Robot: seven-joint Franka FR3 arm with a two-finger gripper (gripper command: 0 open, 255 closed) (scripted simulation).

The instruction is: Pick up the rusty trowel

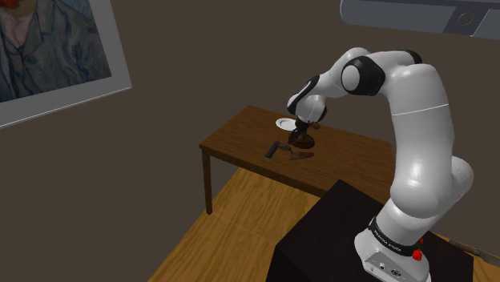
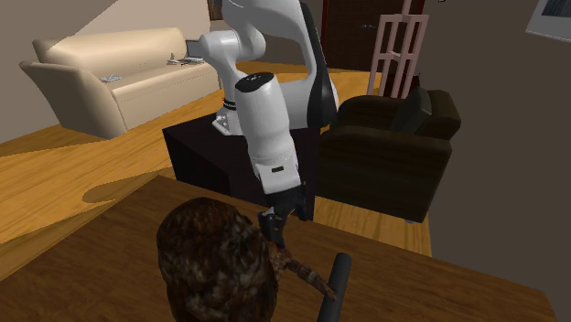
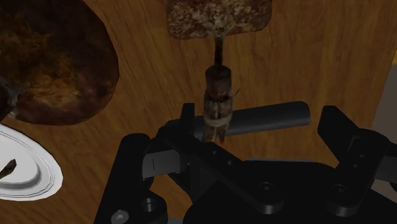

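Trowel: rusty flat-bladed trowel with a worn brown handle (image 3: 218, 73) lies on the brown wooden counter (image 3: 318, 57), its handle between the fingers.
Hand: black two-finger hand (image 3: 261, 116) spread wide, seemingly not touching it.
Arm: white arm (image 1: 417, 120) points the hand steeply downward.

One wooden bench (image 1: 240, 132) is counted. On it, one rusty trowel (image 3: 218, 79), one mottled brown lump (image 3: 57, 63) and one white plate (image 3: 28, 172) are counted. One white arm (image 1: 417, 136), one dark stand (image 1: 320, 232) and one black hand (image 2: 280, 224) with two fingers (image 3: 340, 130) are seen. One sofa (image 2: 110, 73), one armchair (image 2: 384, 155), one easel (image 2: 400, 46) and one framed painting (image 1: 48, 56) are counted.
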